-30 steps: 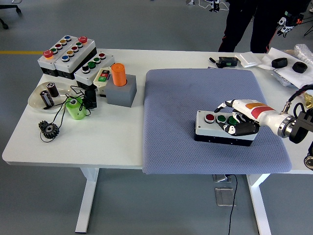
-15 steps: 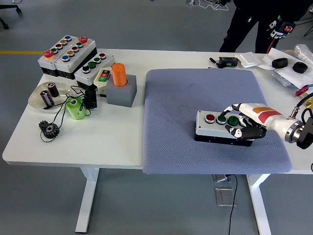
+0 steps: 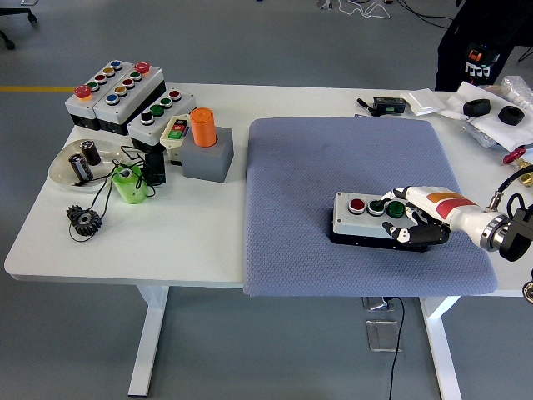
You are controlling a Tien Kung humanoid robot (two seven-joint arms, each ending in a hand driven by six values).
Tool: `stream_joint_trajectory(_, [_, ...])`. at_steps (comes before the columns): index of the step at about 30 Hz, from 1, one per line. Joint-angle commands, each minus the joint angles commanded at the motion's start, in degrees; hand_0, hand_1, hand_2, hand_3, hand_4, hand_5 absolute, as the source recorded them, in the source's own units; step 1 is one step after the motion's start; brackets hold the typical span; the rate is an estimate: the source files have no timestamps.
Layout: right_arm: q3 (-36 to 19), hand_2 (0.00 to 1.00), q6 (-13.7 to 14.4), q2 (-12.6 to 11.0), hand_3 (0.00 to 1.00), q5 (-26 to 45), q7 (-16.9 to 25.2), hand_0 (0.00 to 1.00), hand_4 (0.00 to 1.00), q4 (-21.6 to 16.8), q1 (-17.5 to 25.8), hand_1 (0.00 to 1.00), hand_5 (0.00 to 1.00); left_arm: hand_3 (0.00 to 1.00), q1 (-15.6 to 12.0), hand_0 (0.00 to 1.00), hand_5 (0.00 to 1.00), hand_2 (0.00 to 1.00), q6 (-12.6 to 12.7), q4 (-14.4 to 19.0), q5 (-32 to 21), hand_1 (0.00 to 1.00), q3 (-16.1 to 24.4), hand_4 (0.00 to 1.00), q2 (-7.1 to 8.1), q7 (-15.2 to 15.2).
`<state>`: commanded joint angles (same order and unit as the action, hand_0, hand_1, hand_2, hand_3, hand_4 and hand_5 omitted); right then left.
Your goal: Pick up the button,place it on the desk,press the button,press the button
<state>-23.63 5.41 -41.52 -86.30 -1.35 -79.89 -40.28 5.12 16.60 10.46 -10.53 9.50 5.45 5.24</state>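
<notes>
A grey button box (image 3: 351,220) with a red button (image 3: 356,203) and two green buttons lies on the grey mat (image 3: 316,167), right of the middle. My right hand (image 3: 408,218) comes in from the right and rests over the box's right end. Its forefinger (image 3: 385,198) reaches out to the middle green button (image 3: 376,205), while the other fingers curl over the box's right part and hide it. I cannot tell whether the button is pushed down. The left arm is out of view.
Several button boxes (image 3: 117,87) stand at the back left, with an orange cylinder in a grey block (image 3: 204,142), a bowl of batteries (image 3: 60,171), a green cup (image 3: 129,185) and a gear (image 3: 83,219). Small black parts (image 3: 487,108) lie at the back right. A person (image 3: 479,42) stands at the top right.
My right hand has come down a little over the box's right end; the forefinger points at the middle green button. The person moved right.
</notes>
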Motion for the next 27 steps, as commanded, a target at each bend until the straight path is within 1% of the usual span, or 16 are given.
stream_joint_trajectory(2, [-0.5, 0.053, 0.0, -0.2, 0.709, 0.0, 0.0, 0.045, 0.57, -0.2, 0.2, 0.002, 0.519, 0.553, 0.0, 0.677, 0.998, 0.742, 0.0, 0.0, 0.0, 0.732, 0.0, 0.408, -0.01, 0.0])
stream_joint_trajectory(6, [-3.3, 0.053, 0.4, -0.7, 0.709, 0.3, 0.1, 0.045, 0.57, -1.4, 0.9, 0.002, 0.519, 0.553, 0.0, 0.677, 0.998, 0.742, 0.0, 0.0, -0.2, 0.732, -0.2, 0.408, 0.02, 0.1])
stream_joint_trajectory(8, [-5.4, 0.054, 0.8, -1.2, 0.71, 0.7, 0.4, 0.046, 0.57, -2.7, 1.3, 0.002, 0.523, 0.554, 0.0, 0.678, 0.998, 0.742, 0.0, 0.0, -0.2, 0.733, -0.2, 0.407, 0.02, 0.1])
stream_joint_trajectory(12, [-11.4, 0.054, 2.9, -2.4, 0.71, 3.1, 2.7, 0.046, 0.57, -5.1, 2.6, 0.002, 0.523, 0.554, 0.0, 0.678, 0.998, 0.742, 0.0, 0.0, -0.2, 0.733, -0.2, 0.407, 0.05, 0.1])
stream_joint_trajectory(13, [-13.1, 0.137, 3.3, -2.6, 0.748, 3.8, 3.2, 0.084, 0.597, -5.3, 2.8, 0.002, 0.53, 0.554, 0.0, 0.678, 0.998, 0.742, 0.0, 0.0, -0.3, 0.733, -0.3, 0.407, 0.05, 0.1])
stream_joint_trajectory(17, [-19.1, 0.137, 2.3, -3.0, 0.748, 9.2, 3.7, 0.084, 0.597, -4.8, 3.8, 0.002, 0.53, 0.554, 0.0, 0.678, 0.998, 0.742, 0.0, 0.0, -0.1, 0.733, -0.2, 0.407, 0.05, 0.0])
stream_joint_trajectory(18, [-20.8, 0.137, 1.6, -2.9, 0.748, 11.4, 3.8, 0.084, 0.597, -3.8, 4.1, 0.002, 0.53, 0.554, -0.1, 0.678, 0.998, 0.742, 0.0, 0.0, -0.1, 0.733, -0.2, 0.407, 0.05, 0.1])
stream_joint_trajectory(19, [-22.2, 0.673, 1.2, -2.8, 0.926, 13.5, 3.8, 0.622, 0.648, -2.9, 4.2, 0.586, 0.57, 0.554, -0.1, 0.678, 0.998, 0.742, 0.0, 0.0, -0.2, 0.733, -0.3, 0.408, 0.04, 0.1])
stream_joint_trajectory(21, [-24.0, 0.673, 0.8, -2.6, 0.926, 17.9, 4.1, 0.622, 0.648, -1.5, 4.4, 0.586, 0.57, 0.554, -0.1, 0.678, 0.998, 0.742, 0.0, 0.0, -0.2, 0.733, -0.3, 0.408, 0.03, 0.1])
stream_joint_trajectory(22, [-25.4, 0.673, 0.5, -2.3, 0.926, 20.5, 4.5, 0.622, 0.648, 0.2, 4.5, 0.586, 0.57, 0.554, -0.2, 0.678, 0.998, 0.742, 0.0, 0.0, -0.2, 0.733, -0.3, 0.408, 0.01, 0.1])
stream_joint_trajectory(23, [-26.0, 0.673, 0.4, -2.2, 0.926, 22.7, 4.6, 0.622, 0.648, 1.2, 4.6, 0.586, 0.57, 0.554, -0.2, 0.678, 0.998, 0.742, 0.0, 0.0, -0.2, 0.733, -0.3, 0.408, 0.0, 0.1])
stream_joint_trajectory(24, [-27.1, 0.673, 0.2, -1.9, 0.926, 25.3, 4.9, 0.622, 0.648, 3.1, 4.7, 0.586, 0.57, 0.554, -0.2, 0.678, 0.998, 0.742, 0.0, 0.0, -0.3, 0.733, -0.4, 0.408, -0.02, 0.1])
stream_joint_trajectory(25, [-27.7, 0.873, 0.1, -1.7, 0.942, 27.6, 5.1, 0.823, 0.681, 4.3, 4.7, 0.759, 0.606, 0.554, -0.2, 0.678, 0.998, 0.741, 0.0, 0.0, -0.4, 0.733, -0.4, 0.408, -0.02, 0.1])
stream_joint_trajectory(27, [-28.8, 0.873, 0.0, -1.1, 0.942, 32.4, 5.6, 0.823, 0.681, 7.9, 5.0, 0.759, 0.606, 0.554, -0.2, 0.678, 0.998, 0.741, 0.0, 0.0, -0.5, 0.733, -0.5, 0.408, -0.03, 0.2])
